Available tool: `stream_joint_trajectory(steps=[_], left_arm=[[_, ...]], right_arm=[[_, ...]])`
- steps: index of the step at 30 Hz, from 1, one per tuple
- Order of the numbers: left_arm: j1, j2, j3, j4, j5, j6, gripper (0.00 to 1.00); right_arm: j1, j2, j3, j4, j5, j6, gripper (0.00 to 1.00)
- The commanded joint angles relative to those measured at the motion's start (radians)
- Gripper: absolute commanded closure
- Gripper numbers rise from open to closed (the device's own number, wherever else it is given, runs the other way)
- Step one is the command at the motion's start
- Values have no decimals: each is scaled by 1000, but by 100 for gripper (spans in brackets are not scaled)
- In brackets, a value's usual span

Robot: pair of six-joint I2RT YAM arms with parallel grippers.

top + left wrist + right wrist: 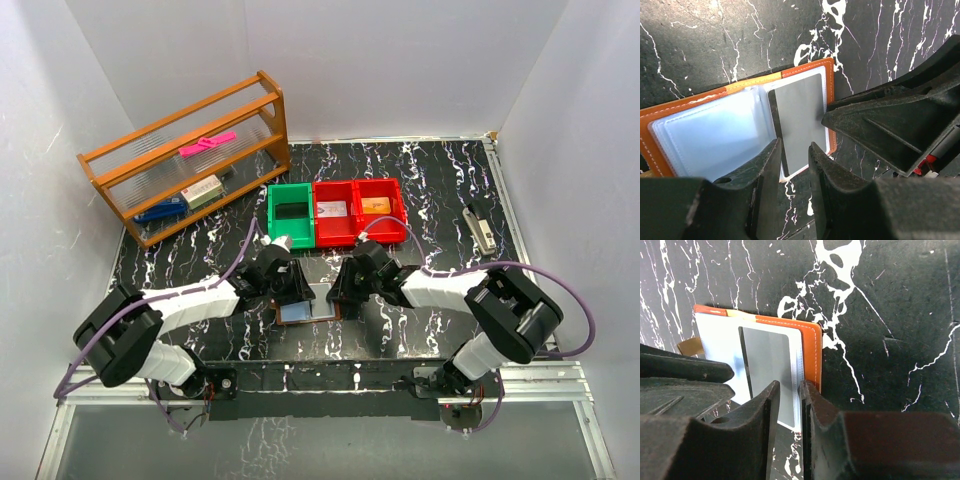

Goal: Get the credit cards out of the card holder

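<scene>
the small brown leather bifold card holder lies opened flat on the black marbled bench, near the middle, between the two arms. in its right half a thin silver-grey plastic credit card seems to sit in a clear sleeve. the left half shows only pale blue sleeves.

the left claw hangs over the card's near edge with its fingers close together and a narrow gap between them. the right claw stands likewise at the holder's near right corner. we cannot tell whether either is pinching anything or only pressing down.

we judge the card light, stiff and slick, and the sleeve soft and clingy, so the holder would likely lift with it. we would pin the leather with one claw, take the card by whatever edge stands out of the sleeve, and pull flat along the pocket.
</scene>
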Motion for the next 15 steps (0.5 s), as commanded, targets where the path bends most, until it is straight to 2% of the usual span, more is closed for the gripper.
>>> stream_joint_trajectory(steps=[1,9,15], left_arm=[[-6,30,-4,35,35,4,72],[-5,76,-33,80,38,-34,72],[-4,96,-33,48,1,-56,71]], right_arm=[[5,13,-52,33,2,20,79],[4,-5,-61,36,10,25,84],[4,-9,-65,48,-10,22,84]])
